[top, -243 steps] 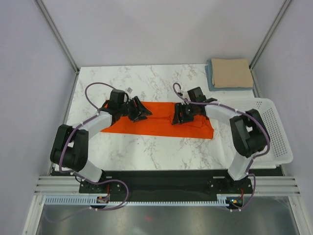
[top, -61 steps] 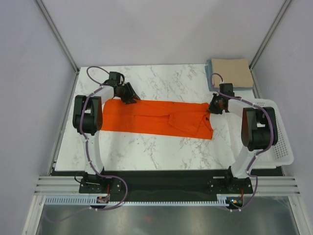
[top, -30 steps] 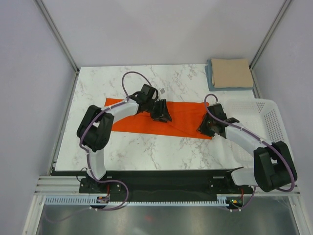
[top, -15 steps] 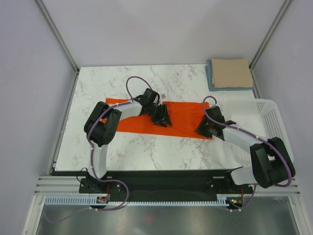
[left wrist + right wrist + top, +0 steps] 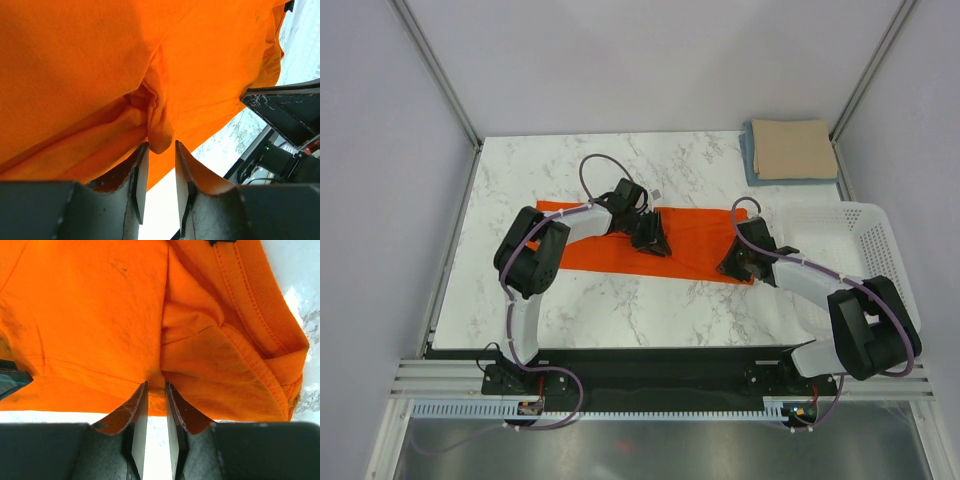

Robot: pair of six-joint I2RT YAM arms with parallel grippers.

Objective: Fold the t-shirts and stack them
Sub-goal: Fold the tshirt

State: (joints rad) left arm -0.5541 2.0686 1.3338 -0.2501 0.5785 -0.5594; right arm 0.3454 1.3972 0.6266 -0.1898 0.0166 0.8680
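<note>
Pinching orange t-shirt (image 5: pixel 695 240) folds, left hand (image 5: pixel 160 150) and right hand (image 5: pixel 155 387), grip points hidden from above

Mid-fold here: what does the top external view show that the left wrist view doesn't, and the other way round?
Only top external: the tan t-shirt folded on top of the light blue t-shirt at the far right corner, and the white basket. Only left wrist: a nub of cloth bunched between the fingers of the left hand, with creases running out from it. Both: the orange t-shirt lying on the marble table.
</note>
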